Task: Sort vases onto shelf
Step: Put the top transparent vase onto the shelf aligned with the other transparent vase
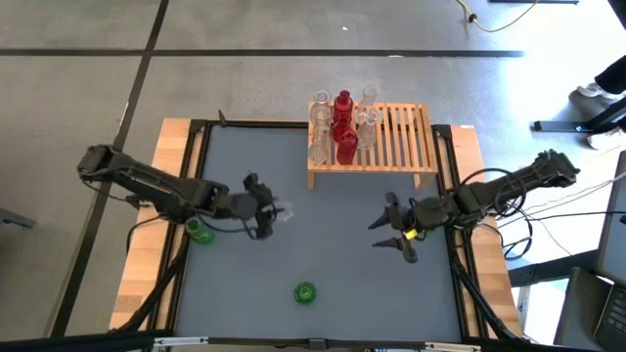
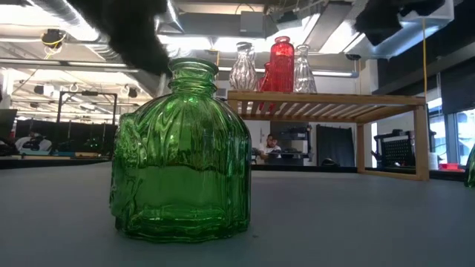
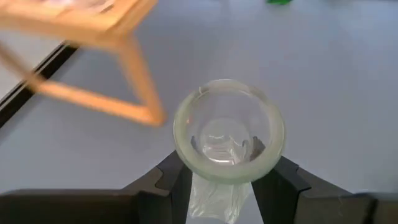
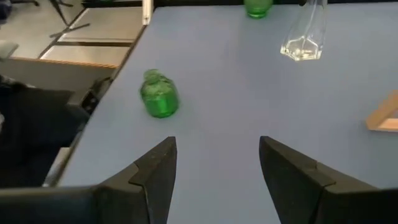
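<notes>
The surface (image 1: 323,244) is a grey mat with two arms reaching in from its sides, so we split the work: each side covers its own half. The shelf (image 1: 401,137) sits at the far edge, right of centre, and we judge that spot was picked so both arms can reach it. Its left end already carries a tight cluster: clear vases (image 1: 320,132) and red vases (image 1: 343,127) packed together, with the right half of the slats bare, presumably left free for the colour that's missing up there. Three green vases are still down on the surface: one green vase (image 1: 200,231) by the left edge just beside the left arm, another green vase (image 1: 304,292) near the front, well apart from both hands, and a third over on the right side. So sorting looks more than half done, with green outstanding. Our left hand (image 1: 266,217) is left of centre and gripping a clear vase (image 3: 228,130) by the neck, mouth pointing up and back toward the wrist; the wrist view shows the fingers (image 3: 168,180) clamped on either side just below the rim. A neck grip makes sense here: narrowest part, body stays free to set down among the others. Right hand (image 1: 396,235) is raised over the right side, in front of the shelf, jaws apart and holding nothing, likely parked clear of the left arm's path to the shelf.
</notes>
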You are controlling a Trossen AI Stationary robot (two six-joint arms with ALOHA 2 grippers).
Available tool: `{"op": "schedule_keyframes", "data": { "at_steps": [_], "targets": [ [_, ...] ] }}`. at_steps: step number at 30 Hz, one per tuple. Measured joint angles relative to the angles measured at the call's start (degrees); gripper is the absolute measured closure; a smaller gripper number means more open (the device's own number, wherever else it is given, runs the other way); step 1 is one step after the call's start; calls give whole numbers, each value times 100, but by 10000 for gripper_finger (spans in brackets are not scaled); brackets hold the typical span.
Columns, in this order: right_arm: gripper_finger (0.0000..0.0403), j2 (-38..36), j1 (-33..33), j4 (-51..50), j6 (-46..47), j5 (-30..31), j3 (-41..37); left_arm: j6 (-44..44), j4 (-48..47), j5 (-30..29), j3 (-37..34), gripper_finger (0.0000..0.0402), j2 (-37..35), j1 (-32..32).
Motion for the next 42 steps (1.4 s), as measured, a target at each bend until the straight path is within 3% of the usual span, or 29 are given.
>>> {"op": "schedule_keyframes", "data": {
  "at_steps": [7, 16, 24, 32, 42],
  "targets": [
    [189, 15, 783, -82, 581, 434, 0, 4, 366, -151, 1117, 266, 1472, -537],
    [189, 15, 1796, -380, 1385, 1956, -105, 196, 603, 440, 2881, 265, 3419, -585],
    [189, 15, 2138, -10, 2062, 2390, -721, 355, 730, 737, 4043, 265, 4712, -594],
    [189, 15, 2118, 440, 2064, 2362, -1019, 279, 740, 817, 4538, 255, 5272, -650],
    [189, 15, 2118, 459, 2063, 2519, -1038, 320, 754, 558, 4549, 188, 5280, -686]
  ]
}}
